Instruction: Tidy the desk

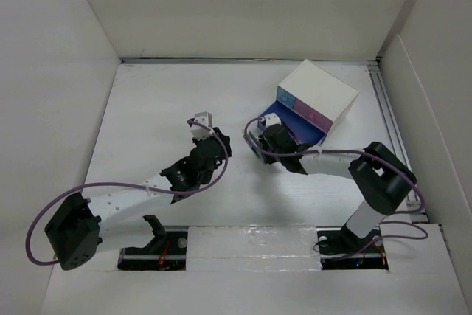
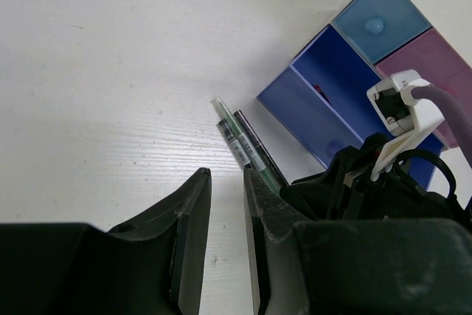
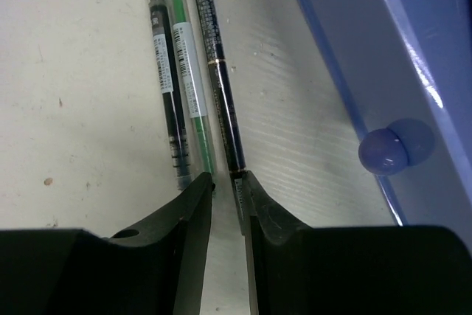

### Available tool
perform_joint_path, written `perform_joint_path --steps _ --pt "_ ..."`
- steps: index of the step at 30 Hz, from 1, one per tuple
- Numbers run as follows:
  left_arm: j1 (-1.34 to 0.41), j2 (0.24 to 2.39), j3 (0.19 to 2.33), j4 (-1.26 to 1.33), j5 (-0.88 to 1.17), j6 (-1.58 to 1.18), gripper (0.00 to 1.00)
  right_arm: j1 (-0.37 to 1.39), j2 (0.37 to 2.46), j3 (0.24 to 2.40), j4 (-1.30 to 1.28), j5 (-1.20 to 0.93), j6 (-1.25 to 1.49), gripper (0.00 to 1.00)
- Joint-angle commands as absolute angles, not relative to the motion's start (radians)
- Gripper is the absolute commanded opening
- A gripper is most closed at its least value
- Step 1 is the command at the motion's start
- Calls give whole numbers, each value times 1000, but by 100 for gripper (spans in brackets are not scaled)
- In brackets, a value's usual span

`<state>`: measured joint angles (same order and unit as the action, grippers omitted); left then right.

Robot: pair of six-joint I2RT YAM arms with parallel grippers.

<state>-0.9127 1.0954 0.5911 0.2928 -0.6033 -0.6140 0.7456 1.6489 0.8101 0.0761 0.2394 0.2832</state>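
- Tabletop (image 1: 147, 108): white, fills the mid of the top view, w/ white panels at L, back and R; arm bases sit at its near edge.
- Drawer box (image 1: 318, 92): white w/ pastel fronts, back-R on the tabletop, set at an angle.
- Its dark-blue drawer (image 1: 304, 130) is pulled out toward the centre; the round knob (image 3: 396, 145) shows in the R wrist view.
- Three pens lie side by side on the tabletop, just beside the open drawer: a clear one w/ dark insides (image 3: 168, 86), a green one (image 3: 190, 71) and a dark patterned one (image 3: 221, 79).
- R arm (image 1: 332, 161) reaches in toward the drawer front, w/ R jaws low over the pens' near ends.
- R jaws: only a thin gap. The dark pen's end runs in along one finger; can't tell if it's pinched.
- L arm (image 1: 133, 201) stretches to mid-tabletop, w/ L jaws aimed at the pens and drawer.
- L jaws: part open, narrow gap, nothing btwn them.
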Motion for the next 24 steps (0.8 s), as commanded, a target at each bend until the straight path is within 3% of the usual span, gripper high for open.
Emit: perform_joint_path --steps 1,9,12,14,24 --pt "-908 1097 575 345 -604 -592 21 759 1670 831 98 259 305 29" --pt "-908 1101 569 345 -600 -600 20 788 1721 853 92 290 307 23" --pt "-908 1100 574 334 -606 -606 20 798 1721 854 94 295 305 17" --pt "-908 1100 577 330 -604 -606 20 798 1718 854 89 304 302 8" --pt "-908 1109 589 331 -594 -609 20 808 1649 830 60 330 310 22"
